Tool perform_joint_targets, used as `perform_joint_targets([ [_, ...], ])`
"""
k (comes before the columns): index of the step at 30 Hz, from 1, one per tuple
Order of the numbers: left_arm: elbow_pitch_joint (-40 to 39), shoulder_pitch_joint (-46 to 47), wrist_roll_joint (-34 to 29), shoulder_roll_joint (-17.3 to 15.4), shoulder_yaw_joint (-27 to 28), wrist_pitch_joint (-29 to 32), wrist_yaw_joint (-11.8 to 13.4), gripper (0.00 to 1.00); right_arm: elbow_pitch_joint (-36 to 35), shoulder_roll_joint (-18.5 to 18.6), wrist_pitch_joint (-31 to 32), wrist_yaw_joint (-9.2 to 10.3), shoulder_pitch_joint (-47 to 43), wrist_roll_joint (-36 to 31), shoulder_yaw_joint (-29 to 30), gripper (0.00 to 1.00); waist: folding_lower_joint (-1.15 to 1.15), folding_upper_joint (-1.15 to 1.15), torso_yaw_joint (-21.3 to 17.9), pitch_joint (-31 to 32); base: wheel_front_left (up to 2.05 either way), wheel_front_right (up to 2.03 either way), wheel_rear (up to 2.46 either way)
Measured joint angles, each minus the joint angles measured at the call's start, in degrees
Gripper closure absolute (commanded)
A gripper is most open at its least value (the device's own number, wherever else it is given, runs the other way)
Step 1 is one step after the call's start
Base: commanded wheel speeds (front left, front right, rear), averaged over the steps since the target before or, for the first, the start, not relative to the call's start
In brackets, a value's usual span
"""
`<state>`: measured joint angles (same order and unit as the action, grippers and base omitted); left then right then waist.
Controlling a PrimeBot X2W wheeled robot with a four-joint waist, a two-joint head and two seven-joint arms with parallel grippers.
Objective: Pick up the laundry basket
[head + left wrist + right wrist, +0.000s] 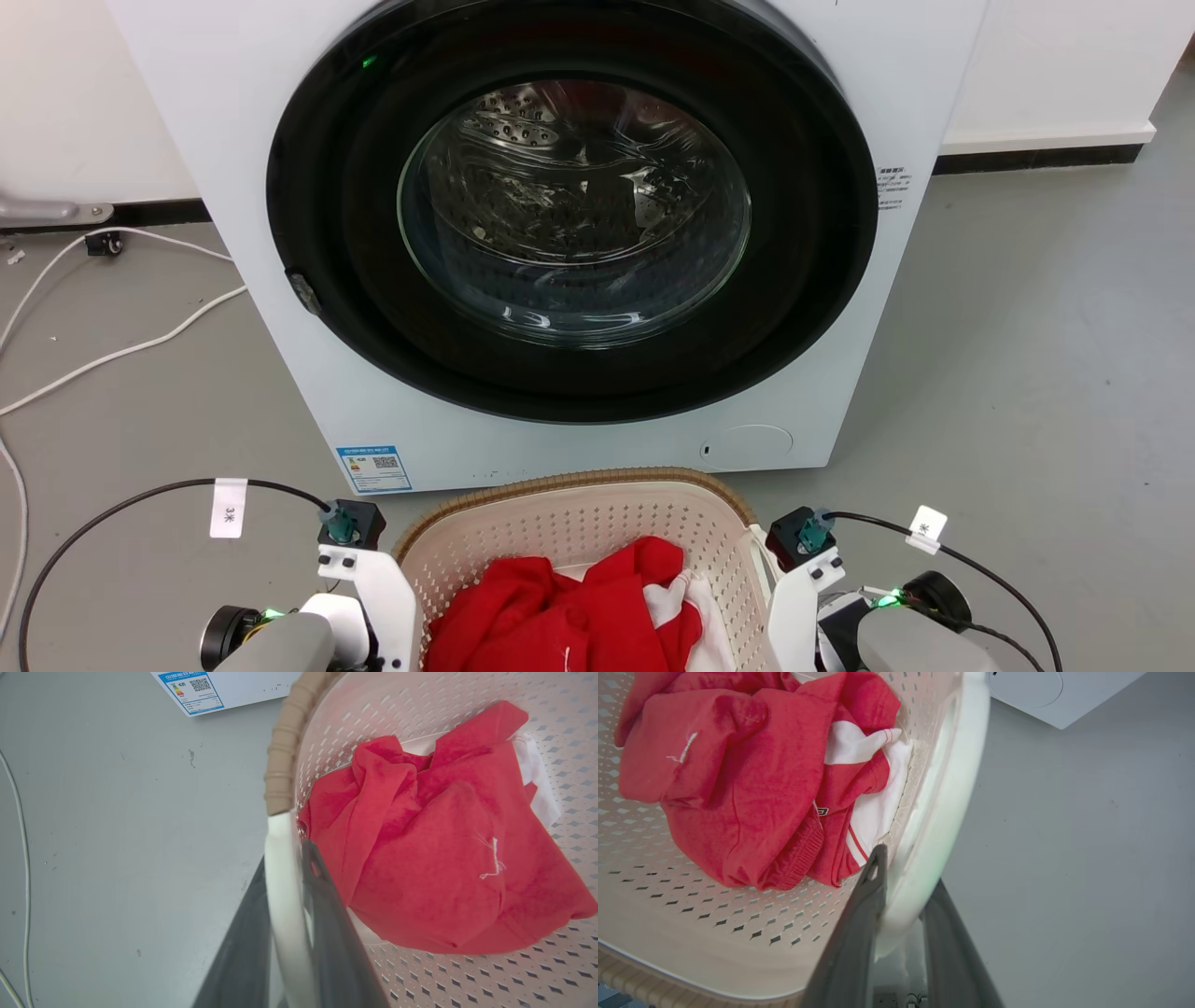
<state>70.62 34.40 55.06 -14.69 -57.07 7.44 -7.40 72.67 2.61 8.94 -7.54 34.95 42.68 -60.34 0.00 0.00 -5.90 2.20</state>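
Head camera faces down at the washing machine (579, 233); both wrist cameras look closely into the laundry basket (467, 980), apparently from opposite sides, sharing the red cloth (434, 858)

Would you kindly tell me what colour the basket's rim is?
Brown, with a woven look; the rim shows best in the left wrist view.

White wrist brackets (373, 583), teal-plugged black cables (177, 484) with white tags (229, 509), dark grey gripper fingers (329, 933)

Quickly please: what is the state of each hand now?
Left hand: closed on the white side handle of the laundry basket.
Right hand: closed on the opposite handle.
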Motion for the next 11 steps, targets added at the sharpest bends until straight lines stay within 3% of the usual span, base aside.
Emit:
perform_joint_targets([
  [11,0.1,0.1,1.2,0.0,-1.3,-0.1,0.0,1.00,0.3,0.0,0.0,0.00,0.0,1.2,-1.3,1.00,0.00,0.00,0.1,-0.1,0.00,0.00,0.00],
])
